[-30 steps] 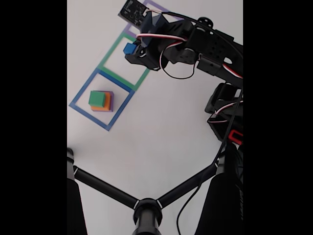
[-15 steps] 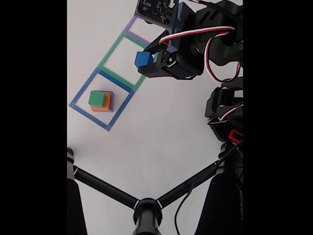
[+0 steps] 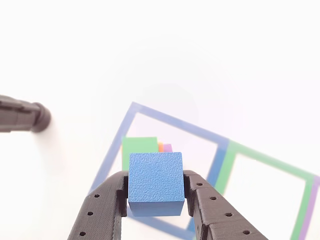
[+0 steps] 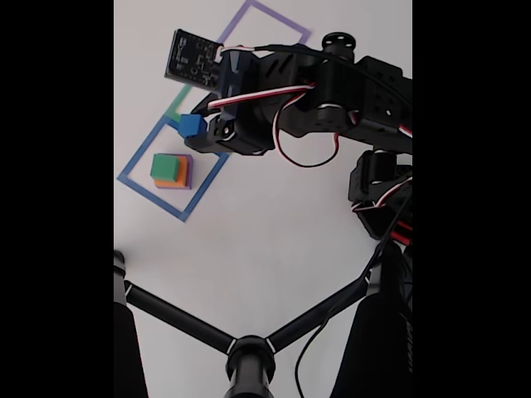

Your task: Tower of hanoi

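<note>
My gripper (image 3: 156, 192) is shut on the blue cube (image 3: 155, 183), which sits between its two black fingers (image 3: 102, 210). In the fixed view the gripper (image 4: 197, 127) holds the blue cube (image 4: 192, 125) above the far edge of the blue square outline (image 4: 133, 160). Inside that outline stands a stack with the green block (image 4: 163, 167) on top, the orange block (image 4: 177, 177) under it and the purple slab (image 4: 189, 171) at the bottom. The other view shows the green block (image 3: 139, 146) just beyond the held cube, with slivers of orange (image 3: 160, 147) and purple (image 3: 168, 147).
A green square outline (image 3: 265, 161) adjoins the blue one, and a purple outline (image 4: 274, 18) lies beyond it. A black tripod-like stand (image 4: 249, 348) crosses the near part of the fixed view. A dark rod end (image 3: 22, 116) pokes in at the left of the other view.
The arm has swung left and down in the fixed view, carrying the blue cube from over the green outline to the edge of the blue outline. The stack has not moved.
</note>
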